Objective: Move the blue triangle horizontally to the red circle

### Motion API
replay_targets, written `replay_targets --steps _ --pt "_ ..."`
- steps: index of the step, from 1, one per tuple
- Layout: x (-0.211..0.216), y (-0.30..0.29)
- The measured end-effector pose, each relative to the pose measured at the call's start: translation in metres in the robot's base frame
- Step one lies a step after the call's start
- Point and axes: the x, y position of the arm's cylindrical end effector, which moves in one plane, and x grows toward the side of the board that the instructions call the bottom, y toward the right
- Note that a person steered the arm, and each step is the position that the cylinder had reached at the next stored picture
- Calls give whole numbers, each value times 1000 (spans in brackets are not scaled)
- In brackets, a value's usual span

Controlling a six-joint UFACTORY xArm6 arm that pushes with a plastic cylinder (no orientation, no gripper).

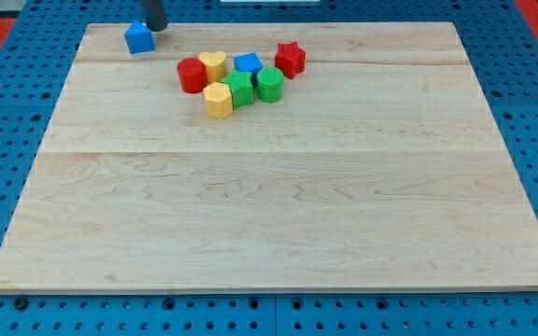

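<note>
The blue triangle [139, 37] lies near the top left corner of the wooden board [278, 233]. My tip [155, 28] stands just to its upper right, touching or nearly touching it. The red circle [191, 76] lies lower and to the right of the blue triangle, at the left end of a cluster of blocks.
The cluster holds a yellow heart [214, 64], a blue cube [247, 65], a red star [290, 59], a yellow hexagon [219, 100], a green star-like block [239, 89] and a green circle [270, 84]. A blue pegboard surrounds the board.
</note>
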Motion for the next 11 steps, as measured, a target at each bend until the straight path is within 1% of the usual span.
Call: replay_targets --steps 1,3,4,5,6,7,8,9,11 --pt "1 3" --pt "-1 -28" --pt "-1 -29" --pt "12 -36" --pt "50 -44" --pt "65 -34" --pt "60 -9" --pt "84 -33" --pt "67 -46"
